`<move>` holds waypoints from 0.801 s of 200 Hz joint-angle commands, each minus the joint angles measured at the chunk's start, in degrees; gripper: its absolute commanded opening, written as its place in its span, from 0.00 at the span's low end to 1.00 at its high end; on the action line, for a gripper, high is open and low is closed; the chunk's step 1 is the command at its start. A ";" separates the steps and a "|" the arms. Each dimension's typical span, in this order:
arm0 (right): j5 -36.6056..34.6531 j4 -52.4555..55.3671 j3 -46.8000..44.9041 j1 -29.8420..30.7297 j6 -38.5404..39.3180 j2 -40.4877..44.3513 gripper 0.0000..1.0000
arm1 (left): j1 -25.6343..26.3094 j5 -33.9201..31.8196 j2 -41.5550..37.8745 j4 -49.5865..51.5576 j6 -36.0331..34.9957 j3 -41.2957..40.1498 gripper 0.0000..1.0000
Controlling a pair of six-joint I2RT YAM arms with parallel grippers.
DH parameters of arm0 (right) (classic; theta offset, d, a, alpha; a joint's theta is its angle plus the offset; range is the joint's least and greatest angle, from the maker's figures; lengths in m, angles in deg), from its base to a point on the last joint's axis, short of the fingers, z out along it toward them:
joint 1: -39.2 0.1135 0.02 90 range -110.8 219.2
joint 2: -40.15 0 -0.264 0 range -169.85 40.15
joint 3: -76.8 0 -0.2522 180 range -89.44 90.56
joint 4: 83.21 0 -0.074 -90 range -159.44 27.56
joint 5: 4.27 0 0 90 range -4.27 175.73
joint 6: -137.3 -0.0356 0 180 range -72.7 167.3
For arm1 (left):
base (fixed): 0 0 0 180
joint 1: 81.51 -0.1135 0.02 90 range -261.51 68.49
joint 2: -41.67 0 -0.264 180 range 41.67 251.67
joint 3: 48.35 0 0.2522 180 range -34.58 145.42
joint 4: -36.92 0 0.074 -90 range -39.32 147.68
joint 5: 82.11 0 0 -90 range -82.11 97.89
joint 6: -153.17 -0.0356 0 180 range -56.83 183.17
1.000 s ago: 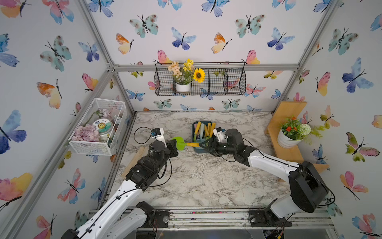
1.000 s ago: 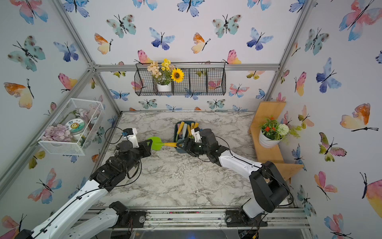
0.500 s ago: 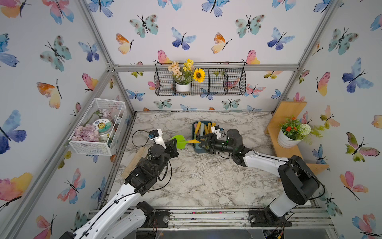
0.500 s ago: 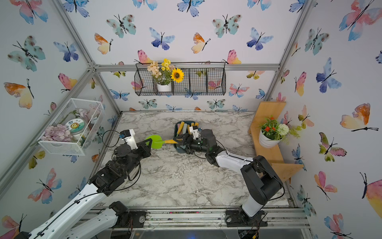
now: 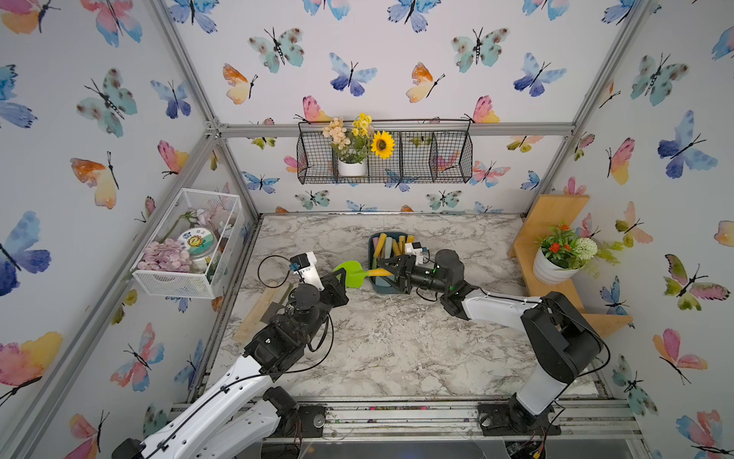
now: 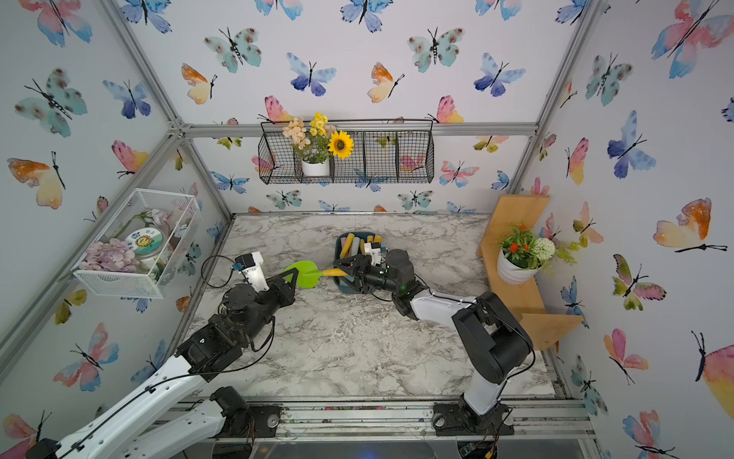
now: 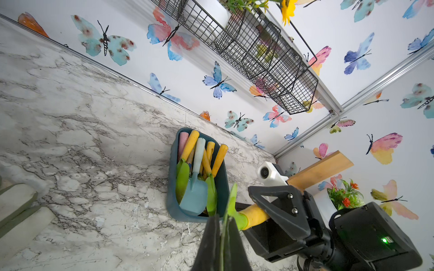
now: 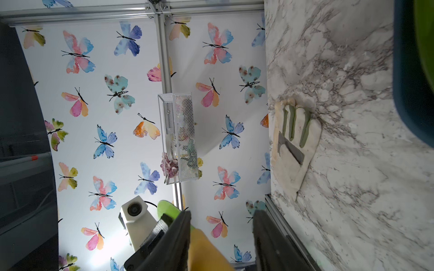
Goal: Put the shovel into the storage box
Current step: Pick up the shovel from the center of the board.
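Narrowed since a second ago, the right gripper (image 5: 388,272) straddles the yellow handle of the shovel (image 5: 351,273), a gap showing beside one finger; the left gripper (image 5: 338,280) is clamped on its green blade. Held between them above the table (image 5: 397,341), it sits at the storage box's (image 7: 172,183) near end

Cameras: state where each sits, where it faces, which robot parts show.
Top views: high above the front edge, looking down on the table; left arm and right arm show.
Left wrist: on the left arm, facing the storage box and back wall; left gripper pinches the shovel blade, right gripper beyond.
Right wrist: on the right arm, facing the glove and side wall; right gripper straddles the handle.
Shared: all show the shovel.
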 commanded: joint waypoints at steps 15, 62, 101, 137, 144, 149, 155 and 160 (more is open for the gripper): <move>-0.98 -1.66 1.90 -0.22 -1.40 -1.87 0.27 | 1.21 -1.89 -1.32 -0.12 -0.31 -1.32 0.00; -0.35 3.33 2.77 -1.42 1.50 -2.21 0.12 | 1.21 -0.38 -0.96 1.97 -0.96 -1.48 0.27; 1.25 21.00 7.62 -4.84 14.65 -0.84 0.11 | 1.04 -1.20 -2.44 5.29 -3.91 -0.32 0.52; 4.48 37.40 13.84 -8.04 30.05 -0.15 0.12 | -3.04 6.35 -3.29 7.59 -9.53 3.04 0.70; 5.90 39.52 14.76 -8.58 32.31 -0.25 0.12 | -5.30 10.69 -2.39 8.00 -10.26 3.96 0.71; 6.65 40.54 15.12 -8.90 33.73 -0.25 0.12 | -6.98 14.42 -1.69 8.37 -10.63 4.62 0.71; 7.36 41.66 15.48 -9.10 35.74 -0.10 0.12 | -9.12 19.25 -0.59 8.35 -11.16 5.22 0.72; 8.05 42.78 15.84 -9.23 37.38 0.08 0.12 | -10.96 23.44 0.49 8.47 -11.51 5.80 0.73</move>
